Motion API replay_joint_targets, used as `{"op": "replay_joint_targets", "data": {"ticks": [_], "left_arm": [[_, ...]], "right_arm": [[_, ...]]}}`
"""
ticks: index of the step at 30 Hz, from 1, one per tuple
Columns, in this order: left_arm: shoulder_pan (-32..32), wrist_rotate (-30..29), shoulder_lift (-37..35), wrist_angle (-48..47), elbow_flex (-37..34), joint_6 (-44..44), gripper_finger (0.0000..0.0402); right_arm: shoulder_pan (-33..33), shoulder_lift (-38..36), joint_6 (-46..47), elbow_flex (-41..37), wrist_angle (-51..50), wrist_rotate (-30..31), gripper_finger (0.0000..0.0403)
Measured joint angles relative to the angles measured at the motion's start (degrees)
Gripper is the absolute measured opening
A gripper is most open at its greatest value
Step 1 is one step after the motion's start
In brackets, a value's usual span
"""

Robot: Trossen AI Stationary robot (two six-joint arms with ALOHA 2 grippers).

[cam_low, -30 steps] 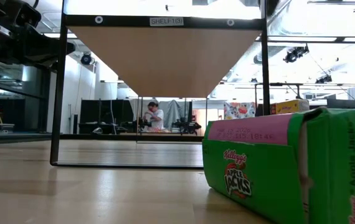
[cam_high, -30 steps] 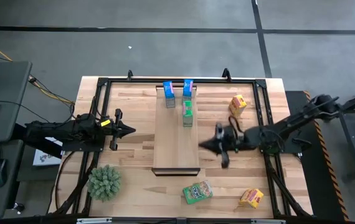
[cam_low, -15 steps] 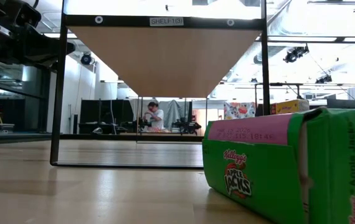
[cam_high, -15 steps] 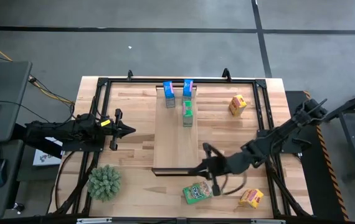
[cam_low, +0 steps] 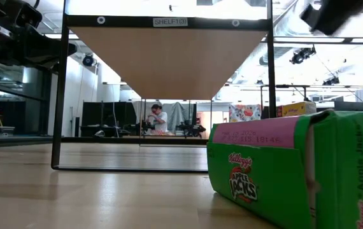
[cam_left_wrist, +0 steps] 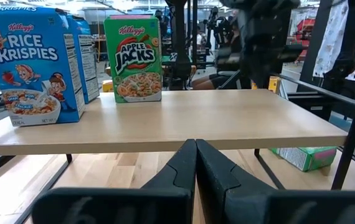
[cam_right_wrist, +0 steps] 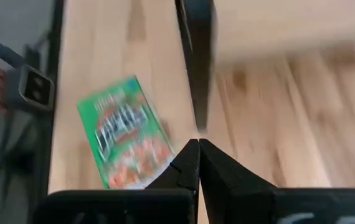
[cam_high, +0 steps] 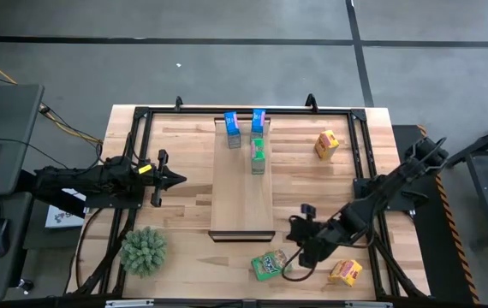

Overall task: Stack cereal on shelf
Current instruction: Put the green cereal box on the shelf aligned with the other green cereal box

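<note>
The shelf (cam_high: 242, 192) is a pale board raised on a dark frame. Two blue cereal boxes (cam_high: 232, 129) (cam_high: 258, 120) and one green box (cam_high: 258, 155) stand upright on its far half. Another green box (cam_high: 270, 263) lies flat on the table past the shelf's near end; it fills the right of the low view (cam_low: 296, 172). Two yellow boxes (cam_high: 326, 143) (cam_high: 345, 272) rest on the table to the right. My right gripper (cam_high: 298, 254) hangs shut just right of the lying green box (cam_right_wrist: 127, 134), apart from it. My left gripper (cam_high: 180, 180) waits shut, left of the shelf.
A spiky green plant (cam_high: 144, 250) stands near the table's near left corner. A dark frame (cam_high: 141, 115) rims the tabletop, and the shelf's legs (cam_low: 57, 95) stand inside it. Bare wood lies between the shelf and the far yellow box. A person (cam_low: 158, 119) shows far behind.
My right gripper has swung from beside the shelf's right edge toward the table's near edge, ending close to the lying green box and tipped more downward. The boxes and my left arm have stayed in place.
</note>
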Motion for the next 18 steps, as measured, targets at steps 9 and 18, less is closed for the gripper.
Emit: {"op": "replay_joint_targets", "data": {"ticks": [9, 18], "left_arm": [[0.0, 0.0, 0.0, 0.0, 0.0, 0.0, 0.0003], [0.0, 0.0, 0.0, 0.0, 0.0, 0.0, 0.0003]], "right_arm": [[1.9, -12.5, 4.9, -21.0, 19.6, 3.3, 0.0000], [1.7, -14.6, -12.8, -39.2, 58.9, -1.5, 0.0000]]}}
